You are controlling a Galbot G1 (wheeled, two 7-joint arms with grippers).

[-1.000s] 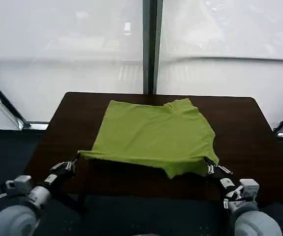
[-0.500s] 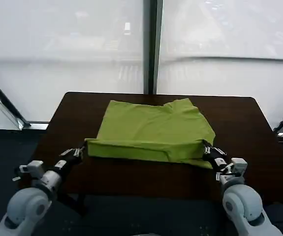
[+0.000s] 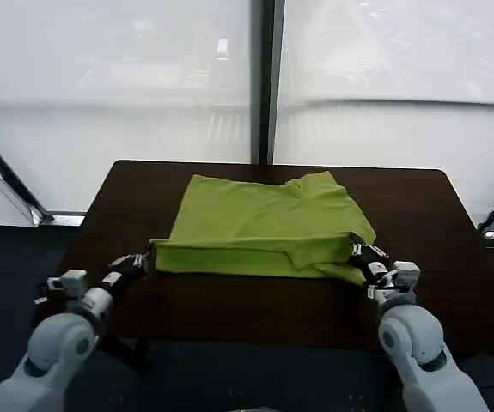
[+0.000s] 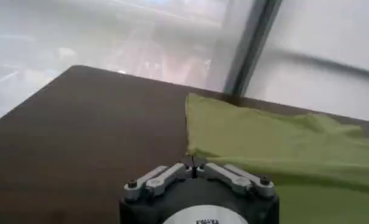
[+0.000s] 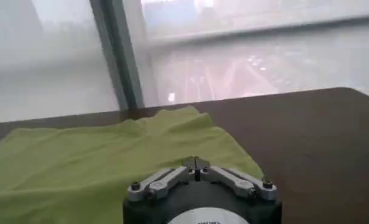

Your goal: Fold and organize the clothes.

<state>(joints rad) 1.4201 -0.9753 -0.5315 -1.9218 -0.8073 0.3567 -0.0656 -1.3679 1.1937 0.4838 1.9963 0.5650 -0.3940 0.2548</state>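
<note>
The clothes, a single lime-green T-shirt [image 3: 259, 213], lie on the dark brown table [image 3: 440, 219] with the near hem lifted and doubled back over the rest. My left gripper [image 3: 147, 257] is shut on the hem's left corner. At the right corner my right gripper [image 3: 356, 250] is shut on the fabric too. In the left wrist view the shut left gripper [image 4: 193, 164] pinches the T-shirt [image 4: 275, 143] at its edge. The right wrist view has the right gripper [image 5: 196, 162] shut on a small peak of the T-shirt [image 5: 87, 167]. No printed graphic shows.
Bare table surface [image 4: 75, 137] runs to the left of the shirt, and more table [image 5: 321, 137] to its right. A strip of table [image 3: 255, 305] lies between the fold and the near edge. Large windows with a dark post [image 3: 262, 81] stand behind the far edge.
Both grippers have carried the near hem up and away from me, over the shirt. The hanging flap now lies as a fold farther back on the table.
</note>
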